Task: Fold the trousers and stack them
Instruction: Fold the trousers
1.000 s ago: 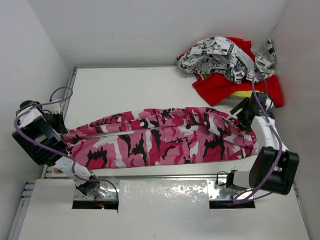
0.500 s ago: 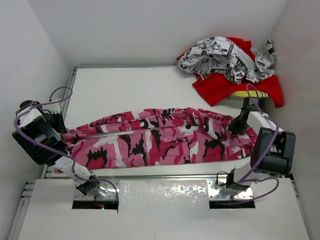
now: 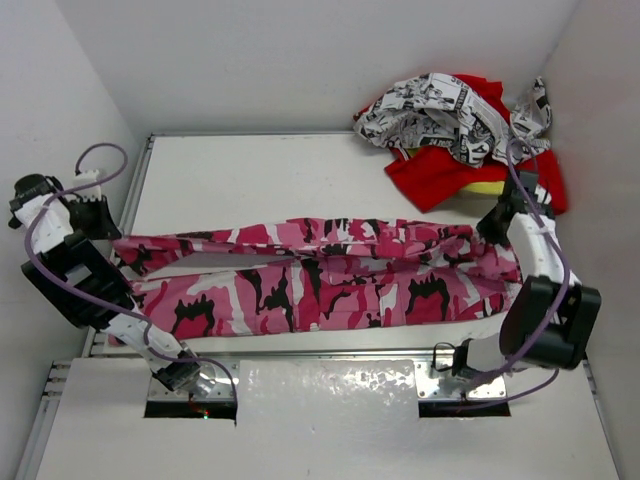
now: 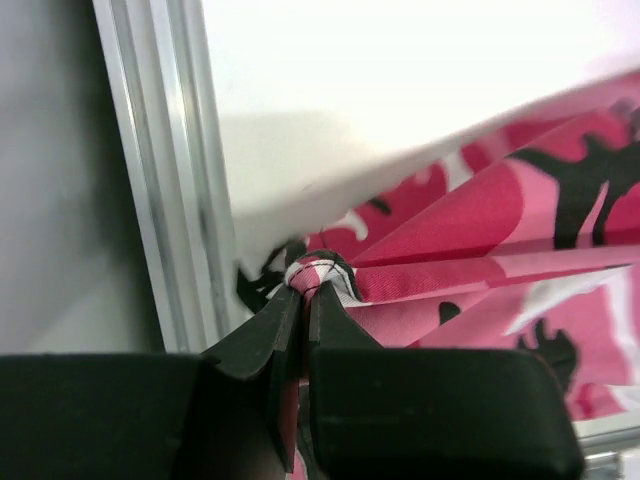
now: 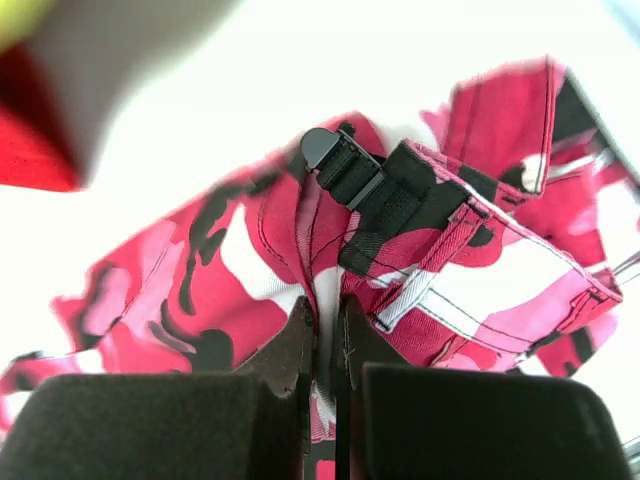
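trousers (image 3: 330, 285) lying left to right across table (image 3: 250, 175), cloth heap (image 3: 450, 125) at far right corner

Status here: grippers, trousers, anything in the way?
Left gripper shut on trousers, leg end. Right gripper shut on waist end. Trousers stretched between them. Clothes pile back right, apart.

1. L wrist cam: trousers (image 4: 480, 250) run off the right edge. Fingers of the left gripper (image 4: 303, 290) cover the pinched hem, so I can't tell how much is in there.
2. R wrist cam: red cloth (image 5: 35, 140) & yellow patch (image 5: 15, 12) at top-left are pure blur. Waistband fold drops out of sight inside the right gripper (image 5: 325, 325).
3. Top cam: printed cloth (image 3: 440, 120) hides most of the red cloth.
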You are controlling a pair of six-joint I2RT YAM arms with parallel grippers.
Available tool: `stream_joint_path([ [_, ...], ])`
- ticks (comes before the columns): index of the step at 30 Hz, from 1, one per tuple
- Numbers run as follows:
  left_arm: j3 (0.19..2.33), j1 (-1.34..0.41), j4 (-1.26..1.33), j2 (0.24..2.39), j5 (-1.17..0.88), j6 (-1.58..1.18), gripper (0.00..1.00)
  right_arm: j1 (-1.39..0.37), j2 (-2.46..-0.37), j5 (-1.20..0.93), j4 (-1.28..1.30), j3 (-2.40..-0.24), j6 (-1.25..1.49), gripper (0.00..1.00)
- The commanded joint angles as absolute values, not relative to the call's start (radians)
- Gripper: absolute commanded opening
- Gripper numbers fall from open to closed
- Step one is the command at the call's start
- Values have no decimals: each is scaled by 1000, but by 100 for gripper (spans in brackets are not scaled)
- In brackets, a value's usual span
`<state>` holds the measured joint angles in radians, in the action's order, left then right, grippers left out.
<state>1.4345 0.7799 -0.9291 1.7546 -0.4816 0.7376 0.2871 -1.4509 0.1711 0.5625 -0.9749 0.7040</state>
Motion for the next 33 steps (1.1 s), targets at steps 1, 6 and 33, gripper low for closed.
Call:
stream_joint_path([
  [1,1564,798,-926,1730,-512,723,0,302,-1321,374,610,-1049,624,0],
  [6,1557,842,-1005,1695,-436,773,0,337,-1090,586,614,-819,738,0],
  [33,1620,946,-1282,1577,-391,1098,0,443,-1103,614,469,-832,661,0],
])
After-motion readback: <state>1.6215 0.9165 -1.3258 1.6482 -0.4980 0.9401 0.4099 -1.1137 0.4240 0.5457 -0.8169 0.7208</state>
